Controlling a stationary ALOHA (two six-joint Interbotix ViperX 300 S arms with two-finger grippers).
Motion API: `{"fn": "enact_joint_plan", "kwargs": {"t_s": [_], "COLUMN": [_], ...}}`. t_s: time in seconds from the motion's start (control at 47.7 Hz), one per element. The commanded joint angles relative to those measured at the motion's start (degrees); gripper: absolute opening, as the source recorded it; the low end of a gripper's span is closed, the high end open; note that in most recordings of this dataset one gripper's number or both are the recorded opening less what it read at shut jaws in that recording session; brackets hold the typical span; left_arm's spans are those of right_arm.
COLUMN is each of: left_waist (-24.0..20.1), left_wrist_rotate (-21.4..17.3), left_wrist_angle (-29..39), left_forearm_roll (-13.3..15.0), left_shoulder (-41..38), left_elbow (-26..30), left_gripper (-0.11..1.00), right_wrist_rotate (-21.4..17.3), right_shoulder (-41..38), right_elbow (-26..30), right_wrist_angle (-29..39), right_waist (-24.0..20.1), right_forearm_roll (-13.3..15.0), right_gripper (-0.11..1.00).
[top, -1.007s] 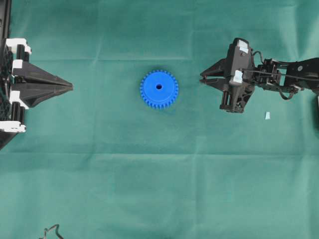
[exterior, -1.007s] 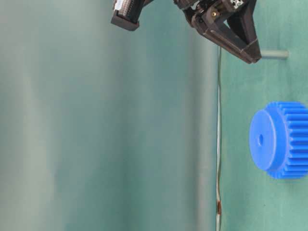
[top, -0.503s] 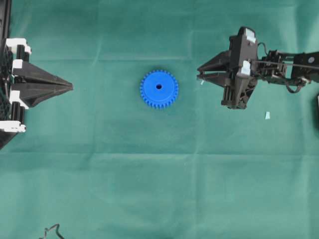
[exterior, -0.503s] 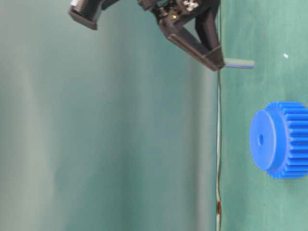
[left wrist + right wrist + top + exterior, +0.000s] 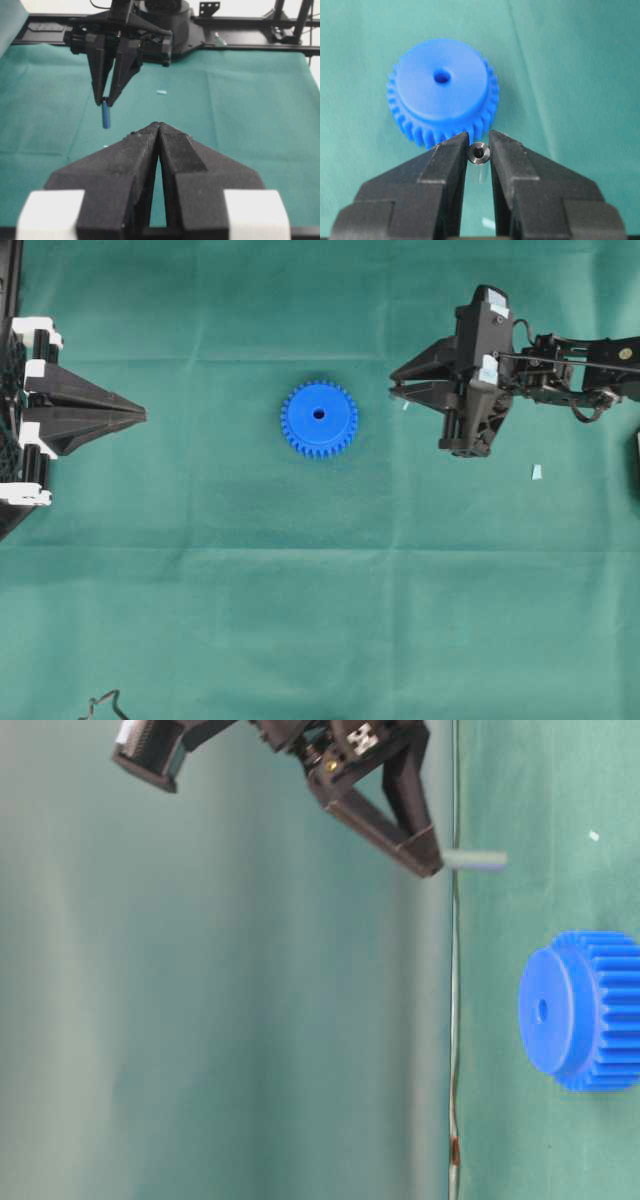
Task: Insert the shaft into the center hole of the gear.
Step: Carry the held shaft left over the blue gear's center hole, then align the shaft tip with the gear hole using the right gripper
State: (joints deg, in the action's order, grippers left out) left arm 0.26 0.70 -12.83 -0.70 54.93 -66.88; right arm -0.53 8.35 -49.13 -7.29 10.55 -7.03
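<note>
The blue gear [image 5: 319,419] lies flat on the green cloth, its center hole [image 5: 319,413] facing up and unobstructed. My right gripper [image 5: 392,387] hovers to the gear's right, raised off the cloth, shut on the shaft [image 5: 479,153]. The shaft, a small silvery pin, is pinched at the very fingertips and points down toward the cloth [image 5: 475,860]. In the right wrist view the gear [image 5: 442,90] sits just beyond the fingertips, with its hole [image 5: 441,76] farther ahead. My left gripper [image 5: 143,415] rests shut at the far left, holding nothing.
A small pale blue scrap [image 5: 536,472] lies on the cloth in front of the right gripper, to its right. A tiny white speck [image 5: 404,406] sits under the right fingertips. A thin dark wire [image 5: 105,705] curls at the bottom left corner. A black frame [image 5: 250,22] borders the far side.
My right gripper has lifted higher off the cloth with the shaft and drifted slightly toward the gear. The left arm and the gear have not moved.
</note>
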Motion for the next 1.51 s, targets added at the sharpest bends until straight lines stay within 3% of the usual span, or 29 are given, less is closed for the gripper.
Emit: {"fn": "enact_joint_plan", "kwargs": {"t_s": [0.0,0.461,1.133,1.489], "left_waist": [0.09,0.09,0.09,0.09], "left_wrist_rotate": [0.09,0.09,0.09,0.00], "left_wrist_angle": [-0.26,0.09,0.09,0.09], "left_forearm_roll": [-0.09,-0.18,-0.09,-0.18], "left_shoulder": [-0.53,-0.44,-0.44,-0.44], "left_elbow": [1.23,1.32,1.23,1.23], "left_gripper": [0.00,0.00,0.00,0.00], "right_wrist_rotate": [-0.35,-0.26,-0.26,0.00], "right_shoulder": [-0.97,-10.55,-16.17,-15.38], "right_elbow": [3.25,16.52,16.88,17.05], "right_wrist_angle": [-0.09,3.08,-0.88,-2.20], "right_waist": [-1.05,-4.92,-3.34,-2.46], "right_forearm_roll": [-0.18,0.09,0.18,0.18], "right_gripper": [0.16,0.16,0.16,0.16]}}
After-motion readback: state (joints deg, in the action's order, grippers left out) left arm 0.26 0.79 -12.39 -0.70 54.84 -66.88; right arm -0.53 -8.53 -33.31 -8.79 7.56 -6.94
